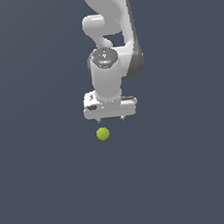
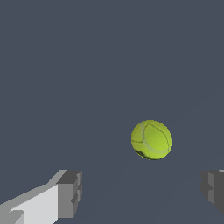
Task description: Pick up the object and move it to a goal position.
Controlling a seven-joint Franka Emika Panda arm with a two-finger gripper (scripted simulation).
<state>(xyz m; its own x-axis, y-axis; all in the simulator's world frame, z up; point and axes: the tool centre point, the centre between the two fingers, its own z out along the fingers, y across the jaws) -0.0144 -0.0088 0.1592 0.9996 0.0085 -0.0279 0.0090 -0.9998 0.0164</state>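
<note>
The arm hangs over a plain dark grey surface, gripper (image 1: 110, 119) pointing down, and its two fingers stand spread wide apart with nothing between them. In the wrist view you can see both fingertips (image 2: 70, 194) at the edges of the frame, a wide gap between them, and they hold nothing.

The ball (image 1: 103, 133), small and yellow-green with faint seam lines like a tennis ball, lies just beyond the fingertips in the exterior view, a touch toward that view's left of the gripper's centre. Nothing is touching it. The wrist view agrees: the ball (image 2: 152, 140) shows ahead of the open fingers, not yet between them.

So by my reading the task is barely begun. The approach looks well in hand, but the grasp is not made, the lift is not made, and the carry to the goal is all still to come. No goal marker shows in either view, so where it must go I cannot tell.
</note>
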